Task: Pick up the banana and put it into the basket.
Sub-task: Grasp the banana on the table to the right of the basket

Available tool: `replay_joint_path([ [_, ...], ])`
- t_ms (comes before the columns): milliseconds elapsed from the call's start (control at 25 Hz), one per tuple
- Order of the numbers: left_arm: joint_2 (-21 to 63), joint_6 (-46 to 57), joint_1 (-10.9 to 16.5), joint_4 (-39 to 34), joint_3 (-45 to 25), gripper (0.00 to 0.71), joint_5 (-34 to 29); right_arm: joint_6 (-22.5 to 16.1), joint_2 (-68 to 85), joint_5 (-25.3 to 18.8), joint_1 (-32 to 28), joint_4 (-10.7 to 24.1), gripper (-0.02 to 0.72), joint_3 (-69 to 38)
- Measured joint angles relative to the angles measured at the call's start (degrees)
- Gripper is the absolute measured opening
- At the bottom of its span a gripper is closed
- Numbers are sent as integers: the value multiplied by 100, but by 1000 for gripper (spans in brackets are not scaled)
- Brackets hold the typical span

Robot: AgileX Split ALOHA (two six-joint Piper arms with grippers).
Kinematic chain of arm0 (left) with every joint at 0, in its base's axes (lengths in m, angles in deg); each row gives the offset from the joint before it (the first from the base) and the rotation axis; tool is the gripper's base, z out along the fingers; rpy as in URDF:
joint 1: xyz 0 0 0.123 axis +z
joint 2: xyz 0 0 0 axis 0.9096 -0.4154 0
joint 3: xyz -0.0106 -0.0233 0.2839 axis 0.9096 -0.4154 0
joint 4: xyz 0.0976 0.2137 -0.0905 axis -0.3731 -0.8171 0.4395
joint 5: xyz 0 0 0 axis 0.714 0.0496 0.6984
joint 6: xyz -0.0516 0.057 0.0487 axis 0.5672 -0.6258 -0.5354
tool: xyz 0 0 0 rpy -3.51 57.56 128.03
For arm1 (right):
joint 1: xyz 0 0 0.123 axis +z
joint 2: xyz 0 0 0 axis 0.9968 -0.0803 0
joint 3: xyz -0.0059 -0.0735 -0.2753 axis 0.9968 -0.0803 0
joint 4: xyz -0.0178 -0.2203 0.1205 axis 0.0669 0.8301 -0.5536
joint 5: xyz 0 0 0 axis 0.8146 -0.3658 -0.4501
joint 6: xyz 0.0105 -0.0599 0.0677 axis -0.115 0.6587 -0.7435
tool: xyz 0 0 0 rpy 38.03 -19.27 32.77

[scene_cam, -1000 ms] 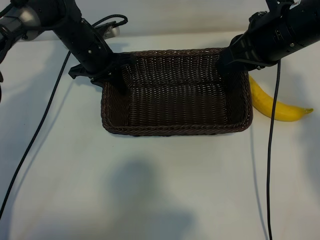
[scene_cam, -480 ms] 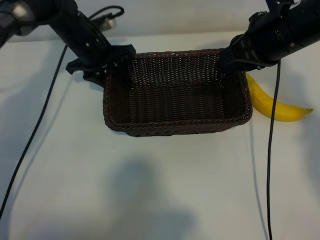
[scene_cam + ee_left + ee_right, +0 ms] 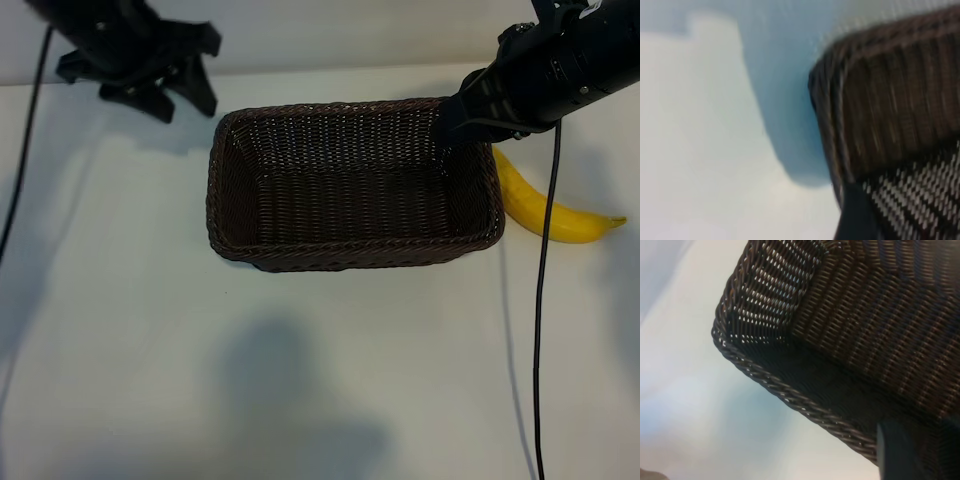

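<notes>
The dark-brown wicker basket point(image 3: 350, 255) sits mid-table with nothing inside it. The yellow banana point(image 3: 548, 208) lies on the table just outside the basket's right end. My right gripper point(image 3: 462, 128) is at the basket's far right corner, part open above the basket's rim. One of its fingers point(image 3: 907, 452) shows against the weave point(image 3: 865, 315). My left gripper point(image 3: 184, 98) hangs open above the table, beyond the basket's far left corner and apart from it. In the left wrist view that corner point(image 3: 880, 100) shows past one dark finger point(image 3: 855, 217).
A white table point(image 3: 150, 350) runs wide in front of the basket and to its left. Black cables point(image 3: 542, 300) hang from both arms, the right one crossing over the banana.
My left gripper opened off the basket's far left corner and pulled back up and to the left. The basket shifted slightly. The right gripper and the banana stayed put.
</notes>
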Motion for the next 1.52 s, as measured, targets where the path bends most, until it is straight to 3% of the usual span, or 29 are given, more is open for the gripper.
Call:
replay_joint_path([
  [240, 1137, -865, 213, 369, -1676, 515, 5, 0, 0, 11, 0, -7, 248, 0],
  [480, 2302, -1236, 402, 1005, -2122, 515, 0, 0, 0, -16, 0, -7, 262, 0],
  [640, 2514, -1225, 589, 1063, -2134, 515, 6, -63, 0, -70, 0, 4, 356, 0],
  [800, 2461, -1221, 627, 1063, -2178, 515, 18, -152, 0, -450, 0, 42, 469, 0],
  [920, 2461, -1214, 627, 1067, -2178, 515, 24, -450, 0, -557, 0, 469, 487, 0],
  [1120, 2461, -1214, 627, 1067, -2178, 515, 37, -1359, -141, -202, 0, 1784, 487, 0],
  [1240, 2461, -1214, 627, 1067, -2178, 515, 73, -1600, -371, -62, -7, 2371, 487, 0],
  [1520, 2461, -1214, 627, 1067, -2178, 515, 175, -1457, -919, 126, -462, 2717, 487, 0],
])
